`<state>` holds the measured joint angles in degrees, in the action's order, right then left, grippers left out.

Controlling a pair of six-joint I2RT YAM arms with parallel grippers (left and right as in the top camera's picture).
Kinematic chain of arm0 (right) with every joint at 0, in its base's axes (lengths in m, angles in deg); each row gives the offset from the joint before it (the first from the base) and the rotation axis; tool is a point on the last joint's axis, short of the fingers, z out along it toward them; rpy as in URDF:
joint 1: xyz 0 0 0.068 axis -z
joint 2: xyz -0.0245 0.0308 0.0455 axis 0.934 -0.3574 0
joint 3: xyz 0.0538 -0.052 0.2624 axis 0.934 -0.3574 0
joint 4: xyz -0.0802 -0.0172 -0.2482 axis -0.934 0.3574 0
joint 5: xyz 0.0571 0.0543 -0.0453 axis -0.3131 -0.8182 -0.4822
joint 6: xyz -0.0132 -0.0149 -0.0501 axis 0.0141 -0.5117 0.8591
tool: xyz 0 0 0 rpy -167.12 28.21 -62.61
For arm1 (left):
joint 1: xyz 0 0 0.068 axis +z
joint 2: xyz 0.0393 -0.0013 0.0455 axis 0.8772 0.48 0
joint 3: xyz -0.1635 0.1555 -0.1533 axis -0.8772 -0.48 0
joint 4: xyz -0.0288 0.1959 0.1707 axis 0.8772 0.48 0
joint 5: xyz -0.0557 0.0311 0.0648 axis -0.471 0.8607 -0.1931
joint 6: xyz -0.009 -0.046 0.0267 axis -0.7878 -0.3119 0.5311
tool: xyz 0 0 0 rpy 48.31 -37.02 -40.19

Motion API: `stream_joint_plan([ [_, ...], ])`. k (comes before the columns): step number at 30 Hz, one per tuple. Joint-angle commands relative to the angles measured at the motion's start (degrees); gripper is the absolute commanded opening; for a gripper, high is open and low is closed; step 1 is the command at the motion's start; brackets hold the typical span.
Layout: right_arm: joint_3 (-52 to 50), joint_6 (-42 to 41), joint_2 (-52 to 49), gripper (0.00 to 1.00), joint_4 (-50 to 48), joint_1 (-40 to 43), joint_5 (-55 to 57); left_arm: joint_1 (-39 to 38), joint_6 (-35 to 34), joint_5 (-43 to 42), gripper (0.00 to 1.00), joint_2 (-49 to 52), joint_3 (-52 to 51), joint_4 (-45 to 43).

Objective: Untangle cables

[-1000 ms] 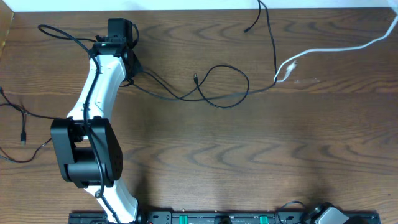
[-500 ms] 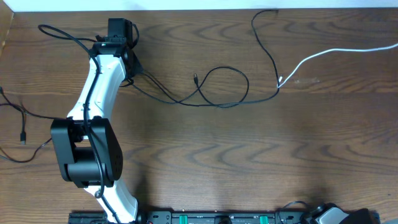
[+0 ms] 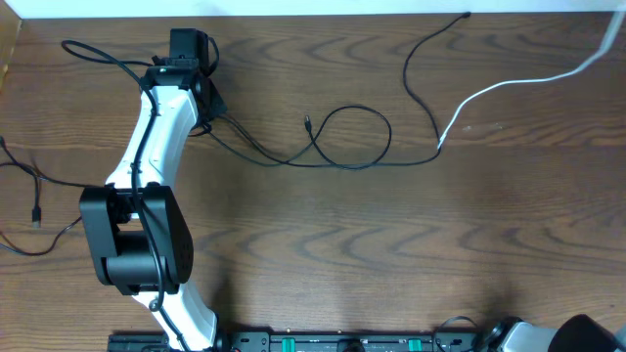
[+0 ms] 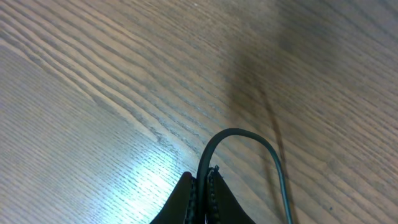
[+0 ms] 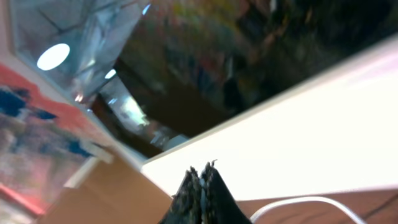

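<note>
A long black cable (image 3: 354, 164) runs from my left gripper (image 3: 202, 110) across the table, loops in the middle, and bends up to a plug at the back edge (image 3: 467, 15). A small plug end (image 3: 308, 123) lies by the loop. My left gripper (image 4: 204, 176) is shut on this black cable (image 4: 239, 133), low over the wood. The white cable (image 3: 509, 84) stretches from the black cable's bend up to the right edge. My right gripper (image 5: 204, 168) is outside the overhead view; it is shut, with a white sliver between its pads and the white cable (image 5: 311, 201) curving beside it.
Another thin black cord with a plug (image 3: 37, 213) lies at the table's left edge. The left arm (image 3: 147, 166) spans the left side. The white back edge (image 3: 293, 8) borders the table. The arm bases sit along the front edge (image 3: 342, 342).
The white cable's right part has swung up. The black cable's far plug has slid right along the back edge, and its bend has opened. The left arm has not moved.
</note>
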<state>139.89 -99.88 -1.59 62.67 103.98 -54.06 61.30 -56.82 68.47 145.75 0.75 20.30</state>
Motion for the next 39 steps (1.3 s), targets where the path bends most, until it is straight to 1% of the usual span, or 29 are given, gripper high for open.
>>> stream_joint_plan([
  [1, 0.55, 13.33, -1.51, 0.01, 7.08, -8.22, 7.63, 0.22, -0.68, -0.74, 0.08, 1.01, 0.02, -0.02],
  [3, 0.55, 19.5, -2.69, 0.01, 14.03, -13.84, 13.53, 0.22, -0.68, -0.74, 0.08, 1.01, 0.02, -0.02],
  [9, 0.55, 32.57, -5.35, 0.01, 28.57, -27.85, 29.46, 0.22, -0.68, -0.74, 0.08, 1.03, 0.02, 0.04],
  [12, 0.55, 37.79, -6.99, 0.01, 37.35, -34.18, 38.4, 0.22, -0.68, -0.74, 0.08, 1.01, 0.02, 0.26],
  [14, 0.55, 39.15, -8.39, 0.03, 42.71, -37.29, 44.5, 0.22, -0.68, -0.74, 0.08, 1.03, 0.02, 0.26],
  [16, 0.55, 40.06, -10.16, 0.06, 47.34, -39.69, 48.5, 0.22, -0.68, -0.74, 0.08, 1.03, 0.02, 0.24],
  [17, 0.46, 41.79, -12.48, 0.1, 51.69, -41.72, 50.53, 0.22, -0.68, -0.76, 0.08, 1.03, 0.02, 0.26],
  [18, 0.33, 42.86, -13.9, 0.11, 53.81, -42.69, 50.93, 0.22, -0.68, -0.79, 0.08, 1.03, 0.02, 0.26],
  [20, 0.22, 45.18, -16.81, 0.17, 56.87, -44.17, 50.9, 0.22, -0.68, -1.27, 0.08, 1.01, 0.02, 0.24],
  [21, 0.22, 47.84, -19.91, 0.2, 58.93, -45.4, 50.9, 0.22, -0.68, -1.66, 0.08, 1.03, 0.02, 0.22],
  [22, 0.22, 48.85, -21.62, 0.21, 59.58, -45.99, 50.93, 0.22, -0.68, -1.64, 0.08, 1.01, 0.02, 0.22],
  [24, 0.22, 49.92, -24.46, 0.24, 59.89, -46.82, 50.9, 0.22, -0.68, -1.64, 0.08, 1.03, 0.02, 0.22],
  [29, 0.22, 51.17, -30.08, 0.44, 59.36, -47.95, 50.88, 0.22, -0.68, -1.62, 0.08, 1.03, 0.02, 0.63],
  [32, 0.22, 51.19, -32.2, 0.53, 59.56, -49.05, 50.93, 0.22, -0.68, -1.62, 0.08, 1.01, 0.02, 0.66],
  [36, 0.22, 51.95, -35.08, 0.54, 59.58, -51.23, 51.54, 0.22, -0.66, -1.64, 0.08, 1.03, 0.02, 0.68],
  [39, 0.22, 52.5, -38.23, 0.54, 60.57, -53.68, 55.87, 0.22, -0.66, -1.62, 0.08, 1.03, 0.02, 0.87],
])
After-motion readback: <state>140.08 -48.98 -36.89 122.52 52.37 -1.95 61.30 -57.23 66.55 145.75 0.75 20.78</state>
